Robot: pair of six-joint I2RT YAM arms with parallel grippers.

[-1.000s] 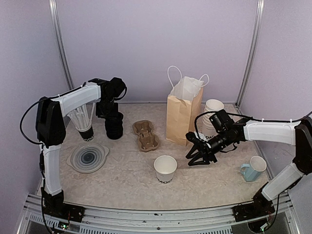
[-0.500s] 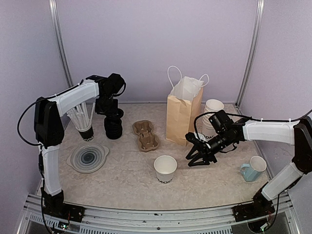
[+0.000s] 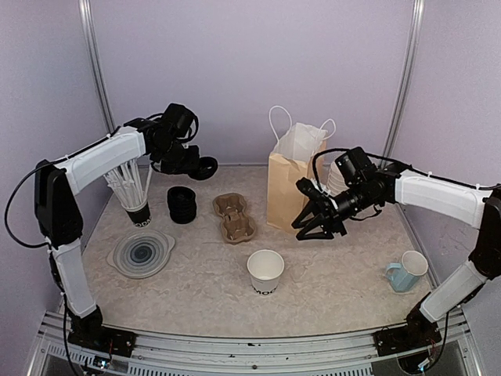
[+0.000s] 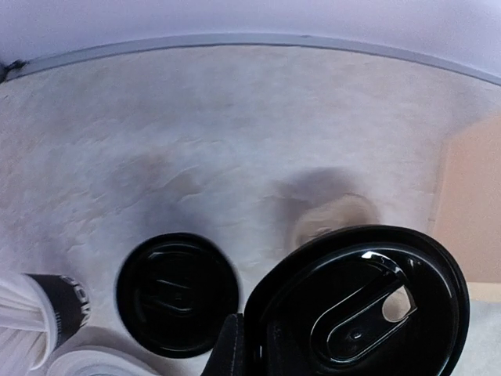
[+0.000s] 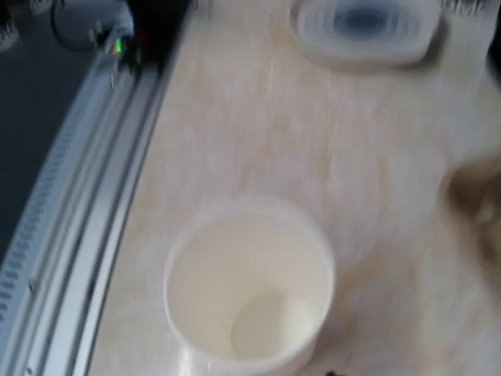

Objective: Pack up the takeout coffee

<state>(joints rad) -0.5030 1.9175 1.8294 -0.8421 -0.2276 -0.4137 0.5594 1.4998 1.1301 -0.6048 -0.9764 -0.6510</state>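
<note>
The takeout coffee cup (image 3: pixel 265 270), white paper with black lettering near its base, stands with no lid on it at the front middle; the right wrist view looks down into this cup (image 5: pixel 249 290). My left gripper (image 3: pixel 194 165) hangs in the air at the back left, shut on the rim of one black lid (image 3: pixel 208 167). In the left wrist view the held lid (image 4: pixel 360 305) fills the lower right, with the left gripper (image 4: pixel 254 352) pinching its edge. My right gripper (image 3: pixel 310 229) hovers open, holding nothing, beside the paper bag (image 3: pixel 293 176), behind and to the right of the cup.
A stack of black lids (image 3: pixel 182 204) sits below the left gripper, the same stack (image 4: pixel 176 294) showing in the left wrist view. A cardboard cup carrier (image 3: pixel 233 217) lies left of the bag. Straws in a holder (image 3: pixel 133 192), a round clear lid (image 3: pixel 142 252), stacked white cups (image 3: pixel 342 174) and a blue mug (image 3: pixel 407 270) stand around.
My left gripper has lifted one black lid off the stack and carried it up and to the right. My right arm has risen and shifted slightly toward the back, its jaws unchanged.
</note>
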